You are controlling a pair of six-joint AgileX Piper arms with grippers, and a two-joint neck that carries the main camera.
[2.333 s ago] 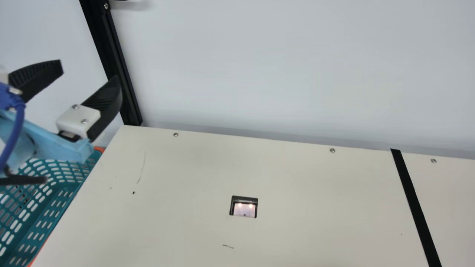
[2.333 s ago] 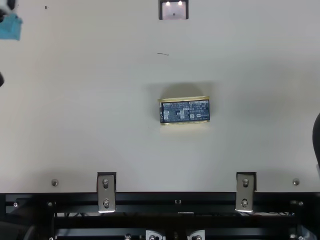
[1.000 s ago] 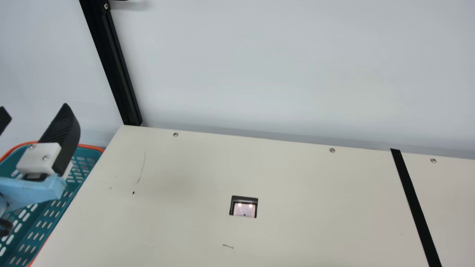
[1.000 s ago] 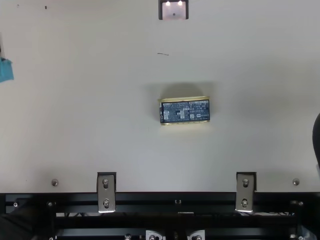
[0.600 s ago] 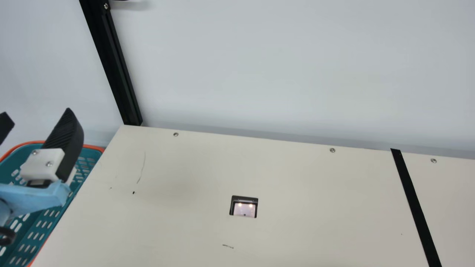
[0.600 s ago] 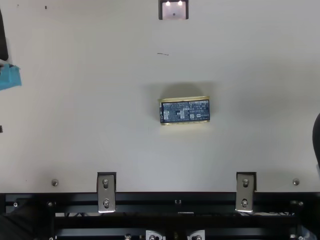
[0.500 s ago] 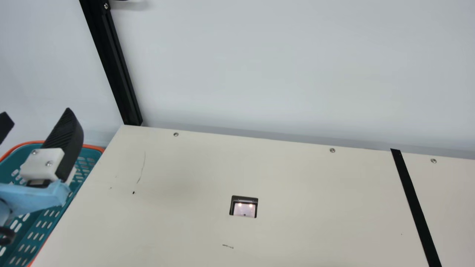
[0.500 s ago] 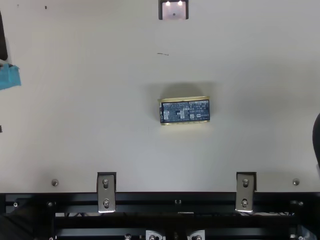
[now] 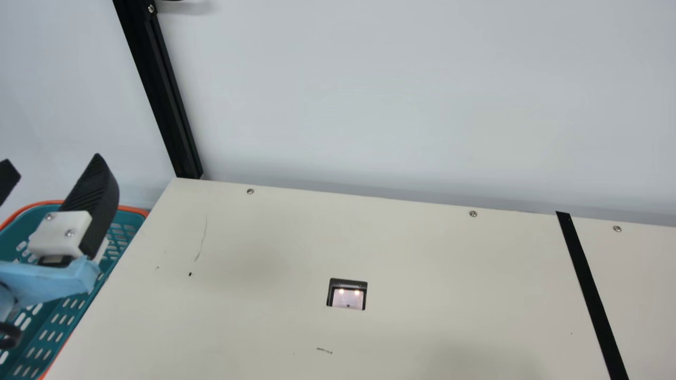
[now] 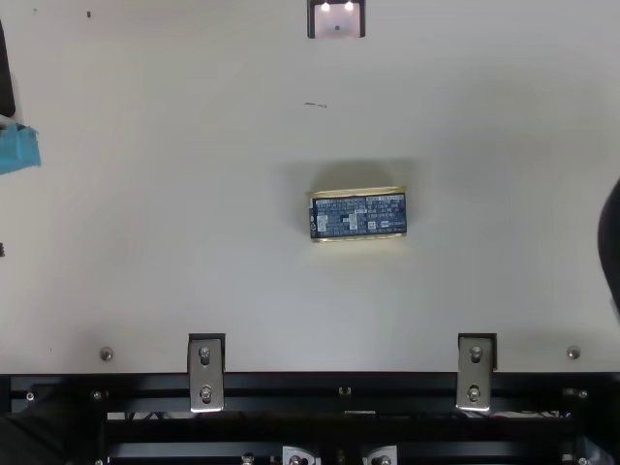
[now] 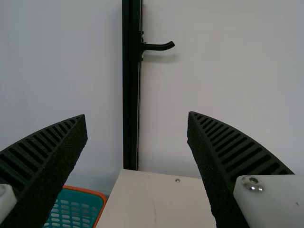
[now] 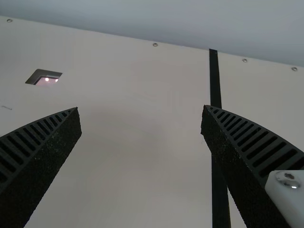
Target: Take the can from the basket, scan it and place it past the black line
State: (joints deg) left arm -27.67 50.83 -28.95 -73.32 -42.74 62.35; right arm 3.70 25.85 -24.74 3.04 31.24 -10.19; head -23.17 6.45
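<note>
Moved: left gripper, black, ribbed (image 11: 137,113), sits lower in the main view than earlier, fingers spread, nothing between them. Right arm, black (image 10: 610,242), reaches slightly farther into the top view; right gripper, black, ribbed (image 12: 141,108), likewise spread and unladen.
Item: blue-labelled metal can with gold rims (image 10: 358,216), on its side on the cream table (image 10: 194,271), between the dark-framed, lit scanner (image 10: 337,21) and the table's near edge.
Handling, presumed: stiff, fairly light, slippery; best gripped squarely across both rims, mid-length.
</note>
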